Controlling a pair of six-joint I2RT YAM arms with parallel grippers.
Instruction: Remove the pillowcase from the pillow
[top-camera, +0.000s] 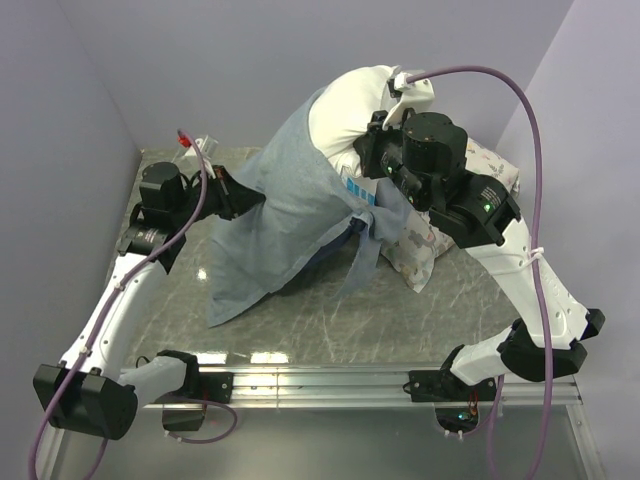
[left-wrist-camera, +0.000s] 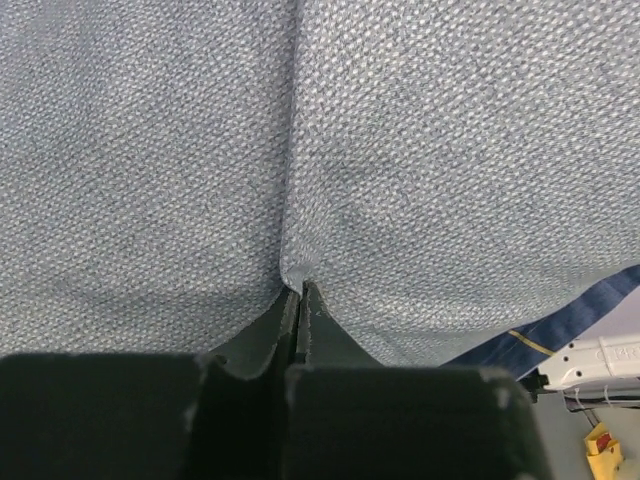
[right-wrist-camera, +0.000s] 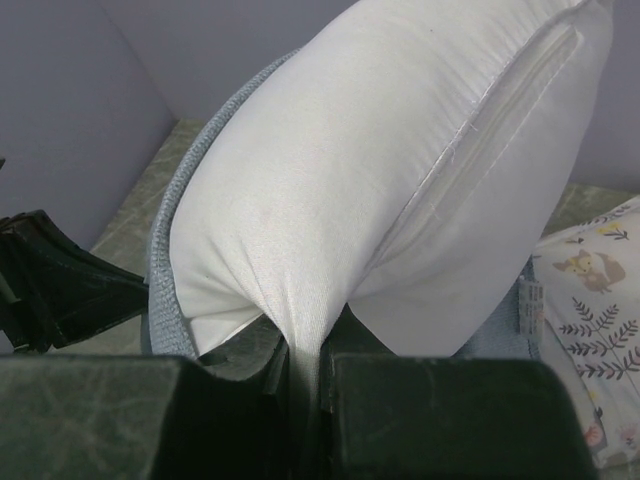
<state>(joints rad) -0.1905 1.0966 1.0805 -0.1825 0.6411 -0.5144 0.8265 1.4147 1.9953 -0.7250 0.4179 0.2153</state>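
The pillow (top-camera: 352, 100) is lifted off the marble-patterned table (top-camera: 420, 320) at the 12 o'clock end of the top view, its white upper half bare. The grey-blue pillowcase (top-camera: 285, 215) still wraps its lower part and hangs from there toward 7 o'clock, its loose end free above the table.

The right gripper (right-wrist-camera: 305, 372) has its 2 jaws pressed almost together on a pinch of the pillow's white cover, which bunches into a narrow fold between them. A seam runs up the pillow at 1 o'clock in the right wrist view.

The left gripper (left-wrist-camera: 301, 300) is likewise squeezed tight, with a ridge of the pillowcase's woven cloth caught between its fingers. The cloth fills nearly all of the left wrist view. A darker blue hem (left-wrist-camera: 590, 310) shows at 4 o'clock there.

A small blue-and-white label (top-camera: 358, 187) shows at the pillowcase's opening. A floral-print pillow (top-camera: 425, 250) lies on the table at 3 o'clock of the pillowcase, partly under the right arm, touching the grey-blue cloth.
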